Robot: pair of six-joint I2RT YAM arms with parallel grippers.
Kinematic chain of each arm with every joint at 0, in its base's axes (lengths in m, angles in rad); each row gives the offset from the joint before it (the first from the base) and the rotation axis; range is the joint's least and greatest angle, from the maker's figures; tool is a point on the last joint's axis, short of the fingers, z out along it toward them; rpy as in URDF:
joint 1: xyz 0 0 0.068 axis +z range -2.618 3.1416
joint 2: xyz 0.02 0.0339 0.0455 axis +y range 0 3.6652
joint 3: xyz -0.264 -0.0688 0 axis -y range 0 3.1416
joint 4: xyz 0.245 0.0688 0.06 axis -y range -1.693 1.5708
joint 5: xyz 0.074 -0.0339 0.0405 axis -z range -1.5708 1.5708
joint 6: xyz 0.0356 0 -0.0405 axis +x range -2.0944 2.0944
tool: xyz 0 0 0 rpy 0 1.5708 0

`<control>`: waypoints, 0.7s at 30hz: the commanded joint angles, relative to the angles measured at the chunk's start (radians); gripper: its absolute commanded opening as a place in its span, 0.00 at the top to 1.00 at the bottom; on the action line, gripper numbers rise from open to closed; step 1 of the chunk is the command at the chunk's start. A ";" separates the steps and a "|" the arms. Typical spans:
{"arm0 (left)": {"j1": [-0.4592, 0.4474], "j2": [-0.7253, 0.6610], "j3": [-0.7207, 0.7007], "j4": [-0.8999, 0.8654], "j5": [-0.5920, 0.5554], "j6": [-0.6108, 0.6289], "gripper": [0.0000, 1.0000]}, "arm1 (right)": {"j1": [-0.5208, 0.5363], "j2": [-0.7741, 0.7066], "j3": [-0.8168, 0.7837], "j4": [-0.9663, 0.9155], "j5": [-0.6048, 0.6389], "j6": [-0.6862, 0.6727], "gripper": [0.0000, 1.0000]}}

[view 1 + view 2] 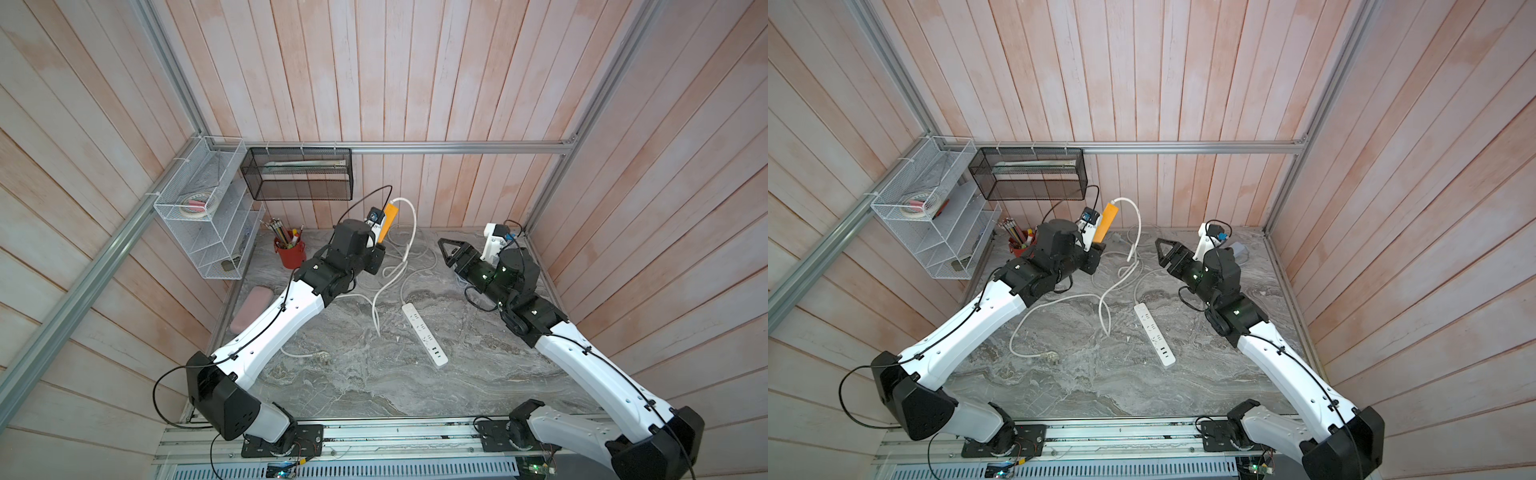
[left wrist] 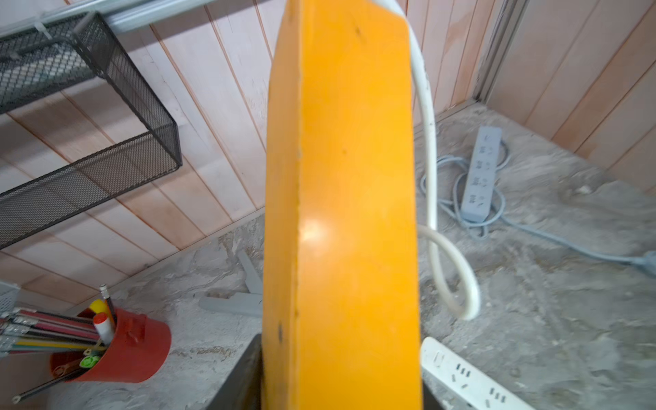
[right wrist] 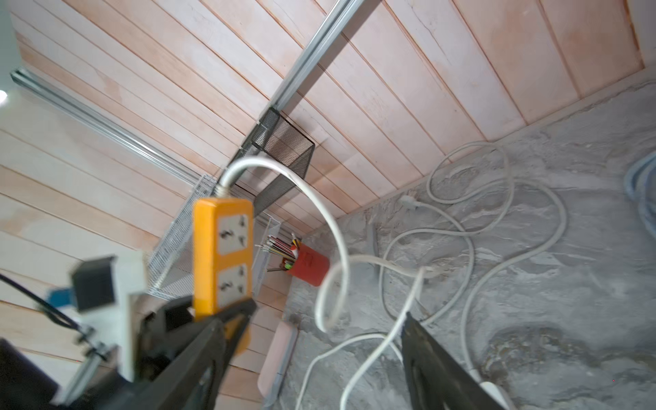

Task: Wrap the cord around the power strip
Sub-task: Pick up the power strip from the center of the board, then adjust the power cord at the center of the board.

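Since the left gripper (image 1: 379, 247) is clamped on the lower end of the orange power strip (image 1: 390, 222), held upright in the air near the black mesh basket (image 1: 299, 174), the right gripper (image 1: 444, 252), jaws apart and empty, should take the slack white cord (image 1: 411, 224) arcing from the strip's top and lay snug turns.

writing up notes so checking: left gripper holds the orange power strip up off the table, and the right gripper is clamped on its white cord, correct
Not quite. The right gripper is open, not clamped on the white cord; the right wrist view shows its jaws wide apart. The left gripper does hold the orange power strip up off the table.
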State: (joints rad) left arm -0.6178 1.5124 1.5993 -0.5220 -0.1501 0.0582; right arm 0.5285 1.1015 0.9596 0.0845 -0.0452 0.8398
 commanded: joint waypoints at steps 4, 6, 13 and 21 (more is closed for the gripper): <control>-0.007 0.046 0.209 -0.118 0.189 -0.094 0.93 | 0.072 0.031 -0.189 0.338 0.064 -0.398 0.13; -0.007 0.053 0.236 -0.125 0.207 -0.100 0.93 | 0.096 0.063 -0.254 0.451 0.162 -0.534 0.11; -0.007 0.065 0.335 -0.163 0.274 -0.127 0.92 | 0.083 0.178 -0.281 0.757 0.199 -0.706 0.11; -0.001 0.062 0.332 -0.143 0.329 -0.175 0.92 | 0.053 0.413 -0.120 0.944 0.245 -0.774 0.22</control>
State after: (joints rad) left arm -0.6243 1.5841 1.8980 -0.7177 0.1268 -0.0727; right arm 0.6010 1.4574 0.7887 0.8864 0.1680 0.1226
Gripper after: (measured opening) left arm 0.467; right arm 0.808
